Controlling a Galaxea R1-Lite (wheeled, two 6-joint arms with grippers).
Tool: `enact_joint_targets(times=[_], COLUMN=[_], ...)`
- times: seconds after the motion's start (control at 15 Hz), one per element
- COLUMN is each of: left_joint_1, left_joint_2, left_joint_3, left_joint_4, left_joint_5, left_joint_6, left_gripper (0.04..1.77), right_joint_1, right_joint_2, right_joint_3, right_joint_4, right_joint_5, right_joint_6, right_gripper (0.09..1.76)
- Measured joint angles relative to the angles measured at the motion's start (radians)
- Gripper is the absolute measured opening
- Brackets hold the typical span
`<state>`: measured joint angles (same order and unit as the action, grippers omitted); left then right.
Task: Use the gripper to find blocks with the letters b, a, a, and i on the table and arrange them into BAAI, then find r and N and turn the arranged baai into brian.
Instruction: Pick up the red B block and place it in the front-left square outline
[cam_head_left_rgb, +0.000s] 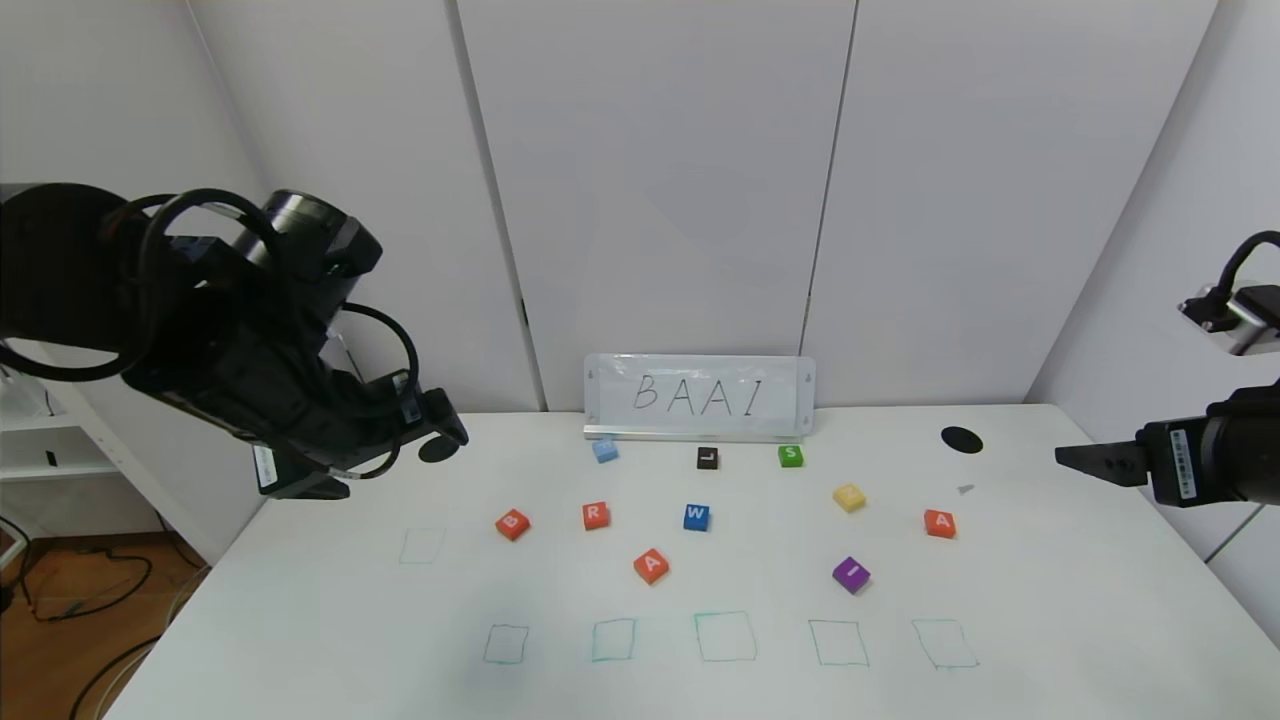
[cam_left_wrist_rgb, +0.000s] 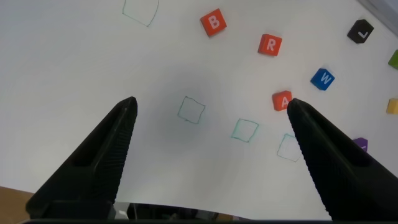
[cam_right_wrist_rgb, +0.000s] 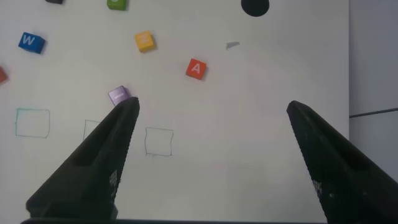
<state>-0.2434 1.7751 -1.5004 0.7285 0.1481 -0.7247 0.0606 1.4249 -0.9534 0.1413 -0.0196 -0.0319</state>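
On the white table (cam_head_left_rgb: 1050, 600) lie orange-red blocks B (cam_head_left_rgb: 512, 524), R (cam_head_left_rgb: 596, 516), A (cam_head_left_rgb: 651, 566) and a second A (cam_head_left_rgb: 940, 523), plus the purple I (cam_head_left_rgb: 851, 575). No N can be read. My left gripper (cam_left_wrist_rgb: 211, 106) is open and empty, raised over the table's left edge; its view shows B (cam_left_wrist_rgb: 213, 22), R (cam_left_wrist_rgb: 270, 45) and A (cam_left_wrist_rgb: 282, 101). My right gripper (cam_right_wrist_rgb: 211, 106) is open and empty above the right edge (cam_head_left_rgb: 1080, 460); its view shows A (cam_right_wrist_rgb: 196, 68) and I (cam_right_wrist_rgb: 119, 95).
A BAAI sign (cam_head_left_rgb: 700, 397) stands at the back. Blue W (cam_head_left_rgb: 697, 517), black L (cam_head_left_rgb: 707, 458), green S (cam_head_left_rgb: 791, 456), yellow (cam_head_left_rgb: 849, 497) and light-blue (cam_head_left_rgb: 605, 450) blocks lie about. Several green outlines (cam_head_left_rgb: 725, 637) line the front, one (cam_head_left_rgb: 421, 545) sits left. A black spot (cam_head_left_rgb: 962, 439) is back right.
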Motion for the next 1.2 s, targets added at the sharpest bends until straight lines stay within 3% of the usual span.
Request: enact_joint_targets(times=[0.33, 0.93, 1.2], left_joint_1=[-0.009, -0.008, -0.008], left_joint_2=[0.176, 0.377, 0.490], left_joint_3=[-0.145, -0.259, -0.421], left_joint_4=[0.101, 0.130, 0.293], left_joint_5=[0.016, 0.000, -0.006], left_joint_6=[-0.115, -0.208, -0.251], left_gripper=[1.72, 1.72, 1.72], right_joint_1=[0.000, 0.000, 0.000], right_joint_2=[-0.007, -0.016, -0.020], right_joint_3=[0.001, 0.005, 0.005], right_joint_4=[0.001, 0.001, 0.002], right_joint_5=[0.000, 0.000, 0.000], right_joint_6=[0.000, -0.005, -0.005], right_gripper=[1.71, 1.71, 1.71])
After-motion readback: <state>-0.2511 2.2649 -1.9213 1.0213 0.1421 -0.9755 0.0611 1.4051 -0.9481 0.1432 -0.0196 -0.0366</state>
